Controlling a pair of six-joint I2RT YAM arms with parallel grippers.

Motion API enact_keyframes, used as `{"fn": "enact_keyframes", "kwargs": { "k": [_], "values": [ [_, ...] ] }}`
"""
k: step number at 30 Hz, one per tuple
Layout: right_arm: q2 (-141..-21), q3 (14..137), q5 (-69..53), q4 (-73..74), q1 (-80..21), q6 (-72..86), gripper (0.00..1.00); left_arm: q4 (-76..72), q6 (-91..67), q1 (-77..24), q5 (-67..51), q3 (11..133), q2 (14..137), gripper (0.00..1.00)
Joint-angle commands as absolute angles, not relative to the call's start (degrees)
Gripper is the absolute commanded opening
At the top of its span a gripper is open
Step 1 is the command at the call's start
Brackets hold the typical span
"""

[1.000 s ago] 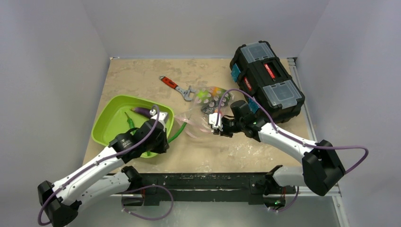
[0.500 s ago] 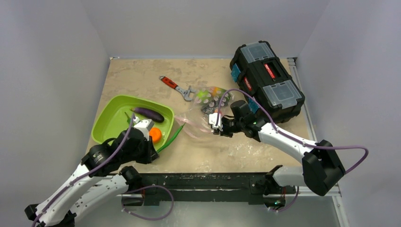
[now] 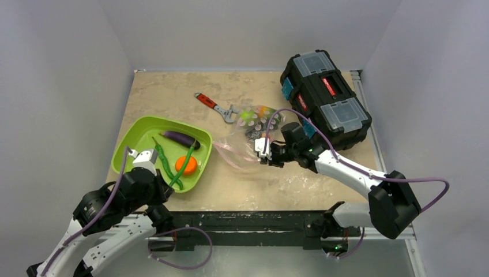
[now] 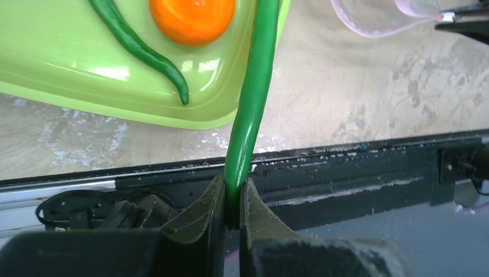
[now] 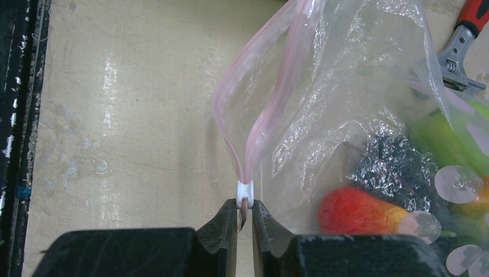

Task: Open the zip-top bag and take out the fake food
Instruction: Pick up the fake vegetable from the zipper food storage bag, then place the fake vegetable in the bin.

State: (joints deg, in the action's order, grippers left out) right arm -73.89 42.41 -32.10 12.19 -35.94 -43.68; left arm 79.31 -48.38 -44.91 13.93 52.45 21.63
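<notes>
The clear zip-top bag (image 3: pixel 242 147) lies mid-table with its pink zip strip (image 5: pixel 271 109) gaping. My right gripper (image 5: pixel 244 206) is shut on the strip's end, just below the white slider (image 5: pixel 245 192). Fake food still shows inside the bag: a red-orange piece (image 5: pixel 357 210) and a green one (image 5: pixel 444 138). The green tray (image 3: pixel 135 135) holds a purple eggplant (image 3: pixel 180 138), an orange fruit (image 4: pixel 192 17) and a dark green pod (image 4: pixel 144 52). My left gripper (image 4: pixel 232 184) is shut on one end of a bright green pod (image 4: pixel 254 86), which reaches over the tray toward the eggplant.
A red-handled wrench (image 3: pixel 214 107) lies behind the bag. A black toolbox (image 3: pixel 326 98) stands at the back right, close to my right arm. The table's black front rail (image 4: pixel 357 167) runs just under my left gripper.
My left arm has drawn back toward the near left with the bright green pod, uncovering the orange fruit in the tray. The right gripper and the bag have stayed put.
</notes>
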Motion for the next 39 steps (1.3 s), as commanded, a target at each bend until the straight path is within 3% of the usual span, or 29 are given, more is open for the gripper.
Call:
{"fn": "enact_keyframes", "kwargs": {
  "k": [1, 23, 39],
  "values": [
    [-74.27, 44.77, -32.2, 11.03, -35.67, -43.77, 0.03, 79.92, -50.25, -44.96, 21.94, 55.0, 22.68, 0.0],
    [-74.66, 44.82, -32.43, 11.34, -35.63, -44.12, 0.03, 66.96, -52.56, -44.34, 38.63, 48.28, 26.0, 0.0],
    [-74.35, 44.94, -32.64, 11.52, -35.66, -44.21, 0.03, 57.01, -57.62, -31.68, 29.99, 44.44, 36.86, 0.0]
  ]
}}
